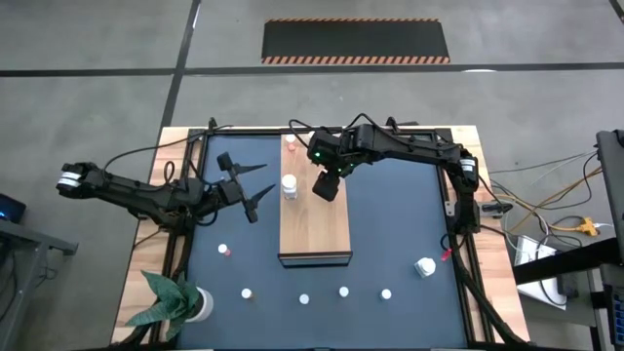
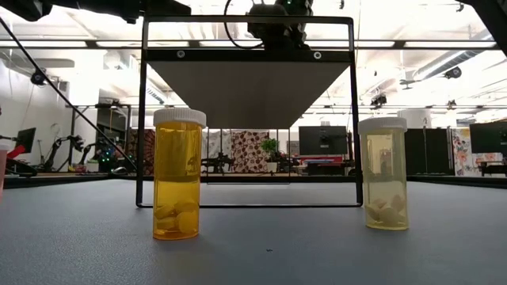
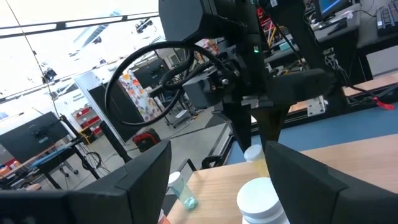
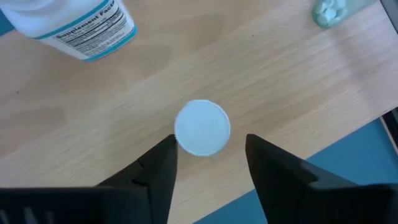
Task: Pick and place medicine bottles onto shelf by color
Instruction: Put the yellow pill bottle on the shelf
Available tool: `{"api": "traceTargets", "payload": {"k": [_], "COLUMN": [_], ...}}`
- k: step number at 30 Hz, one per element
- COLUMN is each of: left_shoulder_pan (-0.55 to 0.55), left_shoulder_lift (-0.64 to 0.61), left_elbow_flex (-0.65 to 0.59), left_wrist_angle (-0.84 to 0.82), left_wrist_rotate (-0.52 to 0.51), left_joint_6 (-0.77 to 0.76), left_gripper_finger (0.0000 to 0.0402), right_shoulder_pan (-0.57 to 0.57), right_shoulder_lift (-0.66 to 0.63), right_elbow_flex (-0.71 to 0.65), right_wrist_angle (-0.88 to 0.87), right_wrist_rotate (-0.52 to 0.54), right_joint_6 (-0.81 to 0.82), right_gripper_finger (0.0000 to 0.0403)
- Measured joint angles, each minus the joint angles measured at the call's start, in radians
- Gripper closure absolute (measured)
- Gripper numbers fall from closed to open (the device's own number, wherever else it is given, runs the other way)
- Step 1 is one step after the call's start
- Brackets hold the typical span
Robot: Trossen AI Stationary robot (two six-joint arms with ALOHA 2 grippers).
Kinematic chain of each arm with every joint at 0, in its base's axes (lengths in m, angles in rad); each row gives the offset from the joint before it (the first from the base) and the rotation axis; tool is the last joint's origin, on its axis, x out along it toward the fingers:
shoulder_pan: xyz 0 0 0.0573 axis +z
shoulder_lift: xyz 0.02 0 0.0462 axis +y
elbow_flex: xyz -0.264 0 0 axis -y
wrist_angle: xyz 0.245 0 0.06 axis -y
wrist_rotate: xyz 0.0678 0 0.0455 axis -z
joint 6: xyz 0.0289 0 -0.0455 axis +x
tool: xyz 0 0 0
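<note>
while the left gripper (image 1: pixel 255 190) is held open beside the shelf (image 1: pixel 314 229), a white-capped medicine bottle (image 4: pixel 202 127) is seen upright on the board, directly below the right gripper (image 4: pixel 210 151), framed between its parted, empty fingers.

The long light-brown wooden shelf board (image 1: pixel 314 200) stands raised above the dark-matted bench (image 1: pixel 400 234), running from its far edge toward the middle. On the board stand a white supplement bottle (image 1: pixel 290 185) near its left side and a small bottle (image 1: pixel 290 148) at its far end. The right pincer (image 1: pixel 326 185) hangs over the board, just right of the supplement bottle, above a white-capped bottle (image 4: pixel 202 127). The left pincer (image 1: pixel 255 193) is just left of the board. A row of 4 small bottles (image 1: pixel 343 292) stands before the board's near end; a potted plant (image 1: pixel 175 302) sits at the near-left corner.
</note>
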Motion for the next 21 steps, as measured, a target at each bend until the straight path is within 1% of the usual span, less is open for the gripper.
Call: {"api": "traceTargets", "payload": {"k": [6,10,14,17,21], "left_shoulder_pan": [0.0,0.0,-0.001,-0.003,-0.003], "left_shoulder_lift": [0.0,0.001,0.0,0.0,0.0], "left_elbow_flex": [0.0,-0.001,-0.003,-0.001,-0.002], "left_wrist_angle": [0.0,0.0,-0.001,0.0,-0.001], "left_wrist_rotate": [0.0,0.0,0.0,0.0,0.0], "left_joint_6": [0.0,0.0,0.0,-0.001,-0.001], "left_gripper_finger": [0.0158,0.0158,0.0158,0.0158,0.0158], "right_shoulder_pan": [0.0,0.0,0.005,0.01,0.032], "right_shoulder_lift": [0.0,-0.001,-0.004,-0.011,-0.016], "right_elbow_flex": [0.035,0.081,0.125,0.126,0.08], "right_wrist_angle": [-0.023,-0.086,-0.19,-0.273,-0.275], "right_wrist_rotate": [0.0,0.0,0.0,0.001,0.0], "right_joint_6": [-0.013,-0.016,-0.026,-0.045,-0.071], "right_gripper_finger": [0.0217,0.0221,0.023,0.0248,0.0294]}}
